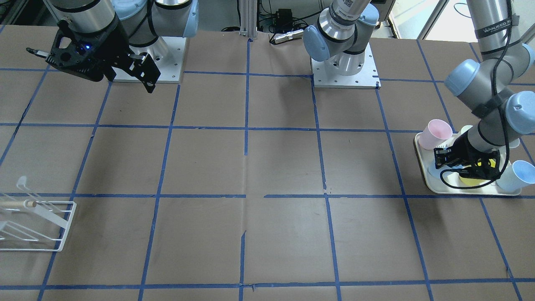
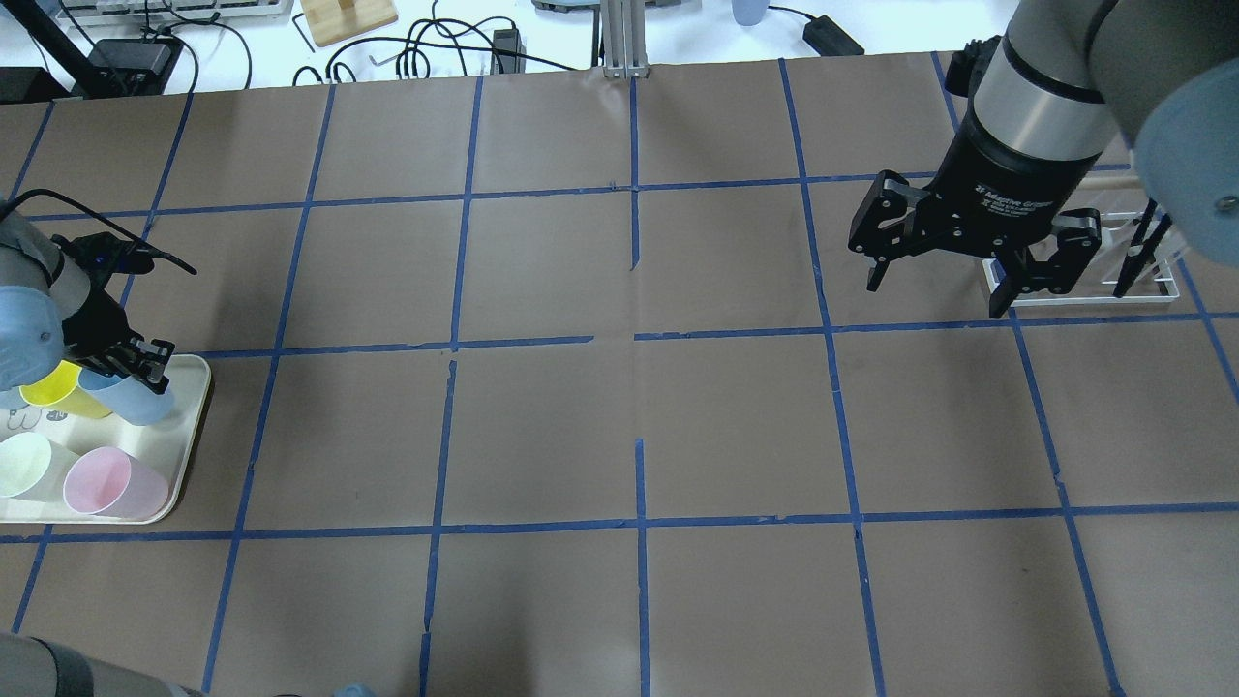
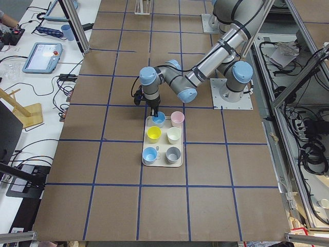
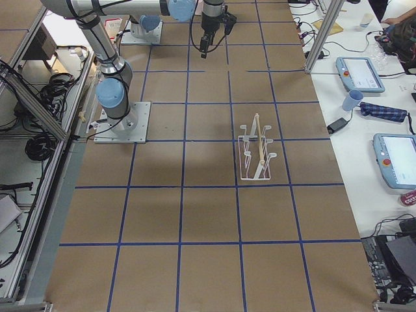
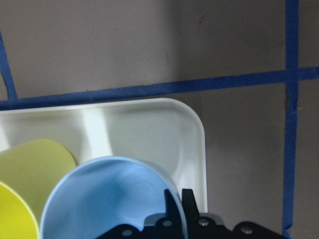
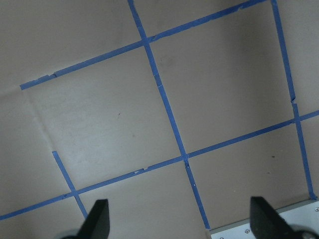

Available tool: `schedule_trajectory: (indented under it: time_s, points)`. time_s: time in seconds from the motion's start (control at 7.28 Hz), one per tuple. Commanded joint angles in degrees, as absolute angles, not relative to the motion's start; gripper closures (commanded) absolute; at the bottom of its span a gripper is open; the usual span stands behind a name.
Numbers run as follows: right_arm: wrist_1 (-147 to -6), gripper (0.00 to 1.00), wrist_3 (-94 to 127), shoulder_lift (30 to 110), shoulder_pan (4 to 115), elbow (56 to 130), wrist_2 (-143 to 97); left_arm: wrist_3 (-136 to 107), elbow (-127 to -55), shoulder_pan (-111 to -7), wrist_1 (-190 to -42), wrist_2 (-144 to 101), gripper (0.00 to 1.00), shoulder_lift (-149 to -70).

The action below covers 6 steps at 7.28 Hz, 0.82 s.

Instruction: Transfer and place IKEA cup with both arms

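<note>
The pale-blue IKEA cup (image 5: 109, 199) stands in a corner of the white tray (image 5: 149, 129), next to a yellow cup (image 5: 30, 174). My left gripper (image 5: 178, 204) is starting to open around the cup's rim, one finger inside and one outside. The overhead view shows the same, with the left gripper (image 2: 150, 368) on the cup (image 2: 135, 402). In the front view the cup (image 1: 432, 171) is mostly hidden by the left gripper (image 1: 439, 166). My right gripper (image 2: 936, 290) hangs open and empty above the table, far from the tray. It also shows in the right wrist view (image 6: 180, 219).
The tray (image 2: 189, 436) also holds a pink cup (image 2: 106, 481), a pale-green cup (image 2: 24, 463), a twin blue cup (image 1: 521, 175) and a grey cup (image 3: 172, 154). A white wire rack (image 1: 37, 225) stands on the table beyond my right gripper, and also shows in the right side view (image 4: 257, 156).
</note>
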<state>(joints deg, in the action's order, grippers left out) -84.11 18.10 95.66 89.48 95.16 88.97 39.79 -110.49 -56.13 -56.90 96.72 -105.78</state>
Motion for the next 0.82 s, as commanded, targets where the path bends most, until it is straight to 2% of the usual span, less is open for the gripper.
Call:
schedule_trajectory:
  time_s: [0.0, 0.27, 0.69]
  points:
    - [-84.5, 0.0, 18.5, 95.7, 89.6, 95.2, 88.9, 39.7, -108.9, -56.6, -62.8, 96.6, 0.0, -103.2]
    - [-84.7, 0.0, 18.7, 95.7, 89.5, 95.3, 88.9, 39.2, -104.3, -58.7, -73.3, 96.3, 0.0, -99.1]
    - [-84.7, 0.0, 18.2, 95.7, 89.3, 95.3, 88.9, 25.4, -92.8, -69.8, -88.0, 94.3, 0.02, -95.4]
